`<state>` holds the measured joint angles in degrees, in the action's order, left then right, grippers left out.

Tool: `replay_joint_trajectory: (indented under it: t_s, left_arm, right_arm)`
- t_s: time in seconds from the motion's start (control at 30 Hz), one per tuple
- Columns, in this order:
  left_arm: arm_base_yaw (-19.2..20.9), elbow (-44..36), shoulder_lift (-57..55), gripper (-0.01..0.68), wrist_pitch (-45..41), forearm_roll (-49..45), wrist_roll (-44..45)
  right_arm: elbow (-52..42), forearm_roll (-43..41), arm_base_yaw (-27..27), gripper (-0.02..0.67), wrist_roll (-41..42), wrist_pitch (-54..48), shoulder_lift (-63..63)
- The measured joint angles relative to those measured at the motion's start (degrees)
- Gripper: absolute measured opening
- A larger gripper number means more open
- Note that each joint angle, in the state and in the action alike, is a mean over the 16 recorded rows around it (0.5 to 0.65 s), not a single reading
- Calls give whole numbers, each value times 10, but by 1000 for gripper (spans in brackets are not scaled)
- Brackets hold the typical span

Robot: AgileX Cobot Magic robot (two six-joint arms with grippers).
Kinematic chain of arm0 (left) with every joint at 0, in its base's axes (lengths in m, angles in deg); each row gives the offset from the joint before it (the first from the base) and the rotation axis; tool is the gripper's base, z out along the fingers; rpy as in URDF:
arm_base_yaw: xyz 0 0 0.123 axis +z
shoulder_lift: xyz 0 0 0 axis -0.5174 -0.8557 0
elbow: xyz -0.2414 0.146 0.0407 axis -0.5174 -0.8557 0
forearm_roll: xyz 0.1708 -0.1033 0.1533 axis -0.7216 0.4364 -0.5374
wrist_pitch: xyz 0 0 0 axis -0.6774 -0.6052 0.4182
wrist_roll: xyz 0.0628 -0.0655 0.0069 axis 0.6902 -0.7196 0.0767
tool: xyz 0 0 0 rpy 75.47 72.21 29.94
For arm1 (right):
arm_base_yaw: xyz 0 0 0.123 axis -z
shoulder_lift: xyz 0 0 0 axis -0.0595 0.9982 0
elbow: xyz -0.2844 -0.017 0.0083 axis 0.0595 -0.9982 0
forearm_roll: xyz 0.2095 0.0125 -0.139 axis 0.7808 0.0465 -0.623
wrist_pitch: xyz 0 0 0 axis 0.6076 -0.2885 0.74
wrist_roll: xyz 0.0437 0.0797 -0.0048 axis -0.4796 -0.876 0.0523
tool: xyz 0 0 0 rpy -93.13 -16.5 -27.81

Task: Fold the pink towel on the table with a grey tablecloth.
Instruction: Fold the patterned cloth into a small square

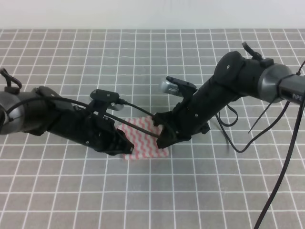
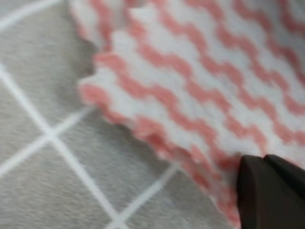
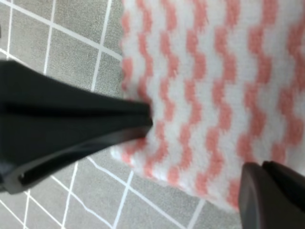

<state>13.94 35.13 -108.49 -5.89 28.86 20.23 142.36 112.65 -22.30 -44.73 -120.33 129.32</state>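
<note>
The pink towel (image 1: 144, 139) lies on the table with a grey tablecloth (image 1: 200, 191), partly hidden by both arms. In the left wrist view the towel (image 2: 205, 81) shows a second layer along its upper left edge. My left gripper (image 1: 127, 149) sits low at the towel's left front corner; only one finger (image 2: 269, 193) shows, far to one side, with nothing held. My right gripper (image 3: 198, 152) stands open over the towel (image 3: 224, 81). One of its fingers (image 3: 76, 126) touches the cloth's edge and the other finger (image 3: 274, 195) is off its near corner.
Loose black cables (image 1: 238, 138) hang from the right arm down to the tablecloth, and a longer cable (image 1: 281, 171) runs off the front right. Grid-lined grey cloth (image 2: 43, 157) stretches all around the towel.
</note>
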Motion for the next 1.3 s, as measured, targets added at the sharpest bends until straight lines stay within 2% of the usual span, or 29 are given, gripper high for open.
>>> replay_joint_trajectory:
  t_s: [0.33, 0.83, 1.3]
  left_arm:
    - [-1, 0, 7, -4, 44, -11, -20]
    - [-1, 0, 15, -4, 156, 12, -2]
    - [-1, 0, 11, -4, 163, 11, 13]
  right_arm:
    - [1, 4, 0, -15, 4, 25, 0]
    - [9, 63, 1, -15, 30, 145, 14]
    - [19, 81, 23, -15, 44, 158, 36]
